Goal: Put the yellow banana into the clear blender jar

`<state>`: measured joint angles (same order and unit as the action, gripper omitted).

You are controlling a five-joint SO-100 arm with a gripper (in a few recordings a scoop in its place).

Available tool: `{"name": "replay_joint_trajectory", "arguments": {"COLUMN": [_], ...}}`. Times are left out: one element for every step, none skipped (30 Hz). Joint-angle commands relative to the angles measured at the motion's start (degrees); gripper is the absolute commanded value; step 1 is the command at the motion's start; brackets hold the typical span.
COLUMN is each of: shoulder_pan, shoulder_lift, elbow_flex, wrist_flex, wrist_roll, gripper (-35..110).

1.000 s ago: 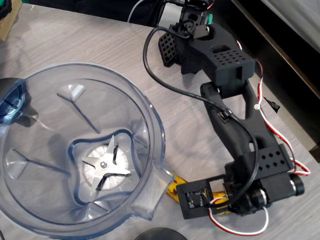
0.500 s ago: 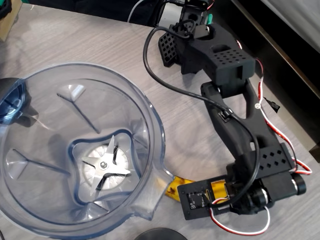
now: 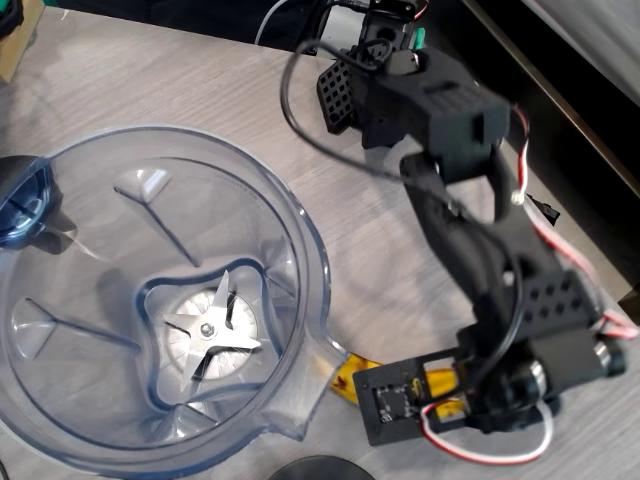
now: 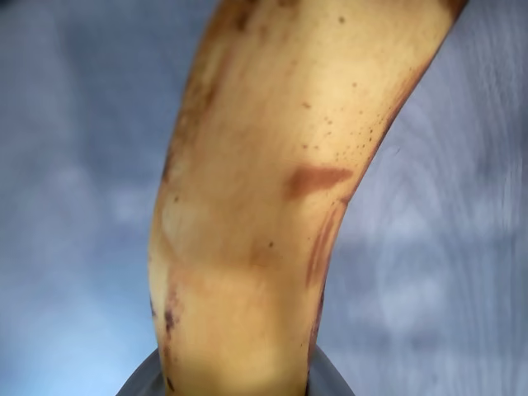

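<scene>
Table (image 3: pixel 180 90): grey woodgrain, clear blender jar (image 3: pixel 60 440) at left.
Yellow banana (image 4: pixel 280 206): soft, bruisable; hold mid-body.
Fingers: closed on the banana.

You are looking at no readable text here; no label, brand, number or sign is showing on the yellow banana (image 4: pixel 272 214), the clear blender jar (image 3: pixel 300 230) or the black arm (image 3: pixel 470 250) in the overhead view; the small circuit board's (image 3: pixel 392 402) markings are appearing too tiny to read.
</scene>
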<state>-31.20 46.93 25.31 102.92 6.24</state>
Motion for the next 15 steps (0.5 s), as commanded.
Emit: {"name": "replay_joint_trajectory", "arguments": {"shoulder_pan": [-1.5,-1.8,-2.2,-2.5,-2.9,-3.3,-3.7,-4.1,-4.7,-5.3,-5.9,-6.5,-7.0,-7.3,-7.4], "shoulder_lift": [13.2,15.0,16.9,18.5,19.9,21.2,22.4,23.8,25.3,27.0,28.6,30.2,31.7,33.0,34.1], "elbow_flex": [-2.7,-3.5,-3.9,-4.4,-5.0,-5.4,-5.7,-6.0,-6.0,-6.0,-6.0,-6.0,-6.0,-6.0,-6.0], "wrist_flex": [-0.3,-0.3,-0.3,-0.4,-0.4,-0.4,-0.4,-0.4,-0.4,-0.4,-0.6,-0.8,-1.2,-2.0,-2.9], "wrist_roll": [0.2,0.2,0.2,0.2,0.2,0.2,0.2,0.2,0.2,0.2,0.2,0.2,0.1,0.0,0.2], "gripper": [5,5,5,5,5,5,5,5,5,5,5,5,5,5,5]}}
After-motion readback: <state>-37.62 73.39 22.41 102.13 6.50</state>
